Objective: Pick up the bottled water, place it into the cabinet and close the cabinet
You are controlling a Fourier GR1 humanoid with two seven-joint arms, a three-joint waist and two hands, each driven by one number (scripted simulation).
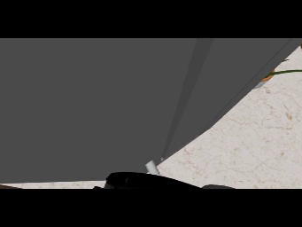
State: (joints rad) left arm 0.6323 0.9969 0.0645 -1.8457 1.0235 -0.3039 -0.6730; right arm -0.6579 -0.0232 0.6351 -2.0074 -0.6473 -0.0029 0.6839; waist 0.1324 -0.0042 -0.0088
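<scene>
From my seat most of the view is blocked by a big grey cabinet [81, 111] panel, filling everything from nine o'clock round to about one o'clock; I can't tell whether I'm looking at its door or its side, though a darker seam runs down it just right of centre. At six o'clock, along the lower edge, a black hand [143, 181] shows as a dark lump, and I cannot tell which hand it is or whether it is released, clenched or grasping anything. Just above it a short pale grey stub [152, 167] pokes up against the panel; it might be a handle or part of the arm, I can't say. The bottled water shows nowhere, so I judge it either inside the cabinet or hidden, and I can't confirm which. To the right, from two to five o'clock, lies the pale marble counter [257, 142], with a thin green stem [294, 71] at two o'clock. The risk I see: moving blind, I could shove the panel crooked, or catch that stem.
</scene>
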